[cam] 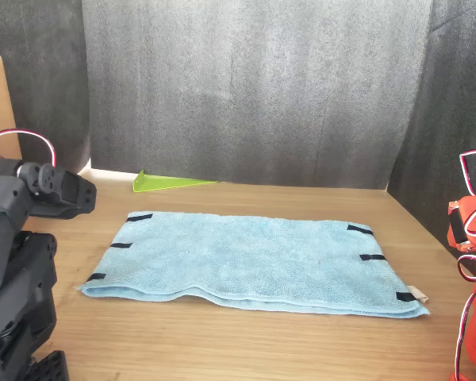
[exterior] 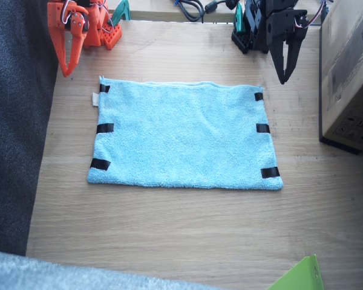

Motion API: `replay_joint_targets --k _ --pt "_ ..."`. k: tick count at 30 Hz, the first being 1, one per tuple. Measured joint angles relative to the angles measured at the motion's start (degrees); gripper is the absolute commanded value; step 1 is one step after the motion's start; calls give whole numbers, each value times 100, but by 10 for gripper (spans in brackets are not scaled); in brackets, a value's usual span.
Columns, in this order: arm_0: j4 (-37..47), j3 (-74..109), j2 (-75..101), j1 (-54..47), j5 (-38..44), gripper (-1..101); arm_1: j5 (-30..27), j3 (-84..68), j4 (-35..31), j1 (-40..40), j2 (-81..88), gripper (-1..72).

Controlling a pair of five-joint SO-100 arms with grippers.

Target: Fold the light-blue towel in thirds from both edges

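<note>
The orange right pincer [exterior: 66, 67], upper left of the frame, and the black left pincer [exterior: 285, 75], upper right, both hang narrow and empty. Just below them the fluffy rectangular light-blue towel [exterior: 183, 136] lies flat on the wooden worktop [exterior: 169, 235], long axis left-right, so each black-taped short edge [exterior: 101, 128] [exterior: 264, 128] sits nearest its own arm.

Light-blue towel [exterior: 184, 136], black tape strips [exterior: 105, 127]; seemingly plain wood table [exterior: 169, 235].
</note>
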State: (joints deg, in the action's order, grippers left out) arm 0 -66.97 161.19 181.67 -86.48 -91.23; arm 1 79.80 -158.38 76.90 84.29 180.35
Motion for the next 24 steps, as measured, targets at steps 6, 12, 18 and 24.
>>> replay_joint_targets --k 6,12,18,24 --pt "0 0 0 0 0 10 0 0 0 35 0 0" --pt "0 0 0 0 0 -3 -79 0 114 35 0 0" --pt "0 0 0 0 0 -3 -246 0 185 185 0 0" --pt "0 0 0 -158 70 -3 -220 0 185 88 0 0"
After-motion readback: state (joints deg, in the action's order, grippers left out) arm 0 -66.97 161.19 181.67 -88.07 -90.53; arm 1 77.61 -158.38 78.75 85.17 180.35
